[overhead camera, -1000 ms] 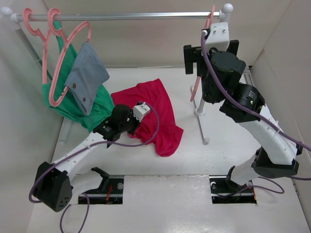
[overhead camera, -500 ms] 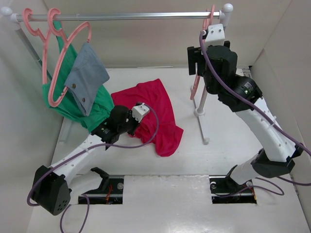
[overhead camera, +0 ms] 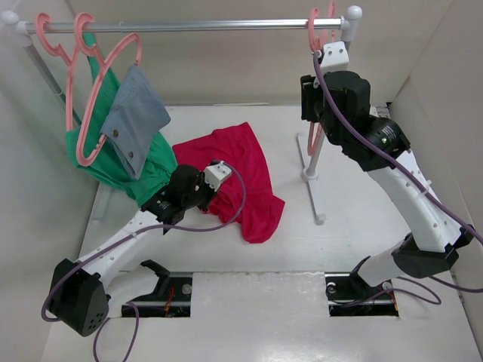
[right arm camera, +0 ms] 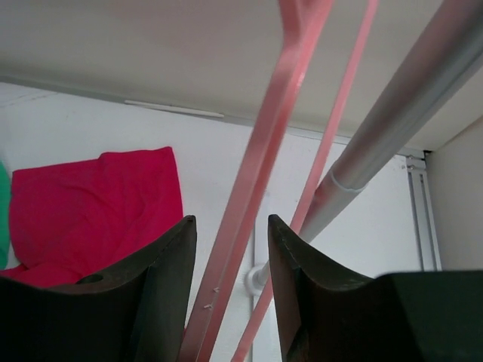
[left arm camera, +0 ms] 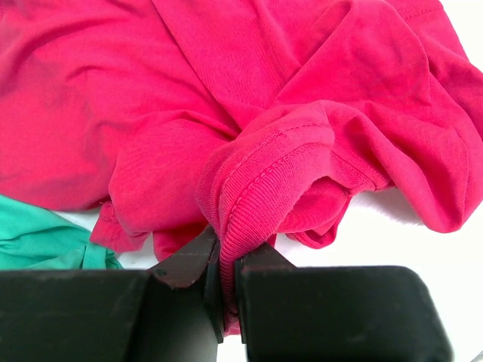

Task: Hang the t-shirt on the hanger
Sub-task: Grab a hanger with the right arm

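Top external view, early stage: left gripper (left arm camera: 226, 253) pinches a ribbed edge of the t-shirt (overhead camera: 245, 162), crumpled on the table (overhead camera: 362, 188) just ahead of it; right gripper (right arm camera: 230, 226) holds half-spread jaws astride the hanger (right arm camera: 264, 151), not clamped; nothing is threaded yet.

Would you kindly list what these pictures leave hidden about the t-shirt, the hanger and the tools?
- Top view: the right arm covers most of the hanger; only hook and a lower piece show.
- Right wrist view: the bottom edge cuts off the hanger at the right tool; contact unclear.
- Left wrist view: the left tool pinches a ribbed edge of the t-shirt; folds hide whether collar or sleeve.
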You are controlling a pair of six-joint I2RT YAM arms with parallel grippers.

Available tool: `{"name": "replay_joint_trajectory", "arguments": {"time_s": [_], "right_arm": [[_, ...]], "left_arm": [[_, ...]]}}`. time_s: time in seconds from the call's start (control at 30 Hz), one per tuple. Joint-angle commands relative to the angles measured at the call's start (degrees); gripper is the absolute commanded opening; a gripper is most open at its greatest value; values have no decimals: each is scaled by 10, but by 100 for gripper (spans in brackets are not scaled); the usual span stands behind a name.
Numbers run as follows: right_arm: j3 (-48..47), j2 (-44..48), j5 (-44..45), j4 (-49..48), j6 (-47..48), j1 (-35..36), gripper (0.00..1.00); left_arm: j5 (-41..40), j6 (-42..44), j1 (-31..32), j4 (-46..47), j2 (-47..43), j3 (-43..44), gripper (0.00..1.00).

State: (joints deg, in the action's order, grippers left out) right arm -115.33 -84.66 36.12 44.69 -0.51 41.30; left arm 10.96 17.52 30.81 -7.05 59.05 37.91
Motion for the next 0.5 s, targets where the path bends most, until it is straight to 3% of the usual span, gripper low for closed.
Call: {"name": "replay_joint_trajectory", "arguments": {"time_s": [0.0,0.1,0.37,0.47], "right_arm": [[-9,19,-31,7,-8,-3,0],[-9,25,-82,-11,33,-3,0],[-14,43,-348,-65,128,-3,0],[-13,43,-389,-77,143,-3,0]], "left_arm": [[8,-2,4,20,-15,-5,0],[8,-2,4,20,-15,-5,0],[3,3,4,20,-15,7,0],[3,3,4,20,-10,12,0]]}}
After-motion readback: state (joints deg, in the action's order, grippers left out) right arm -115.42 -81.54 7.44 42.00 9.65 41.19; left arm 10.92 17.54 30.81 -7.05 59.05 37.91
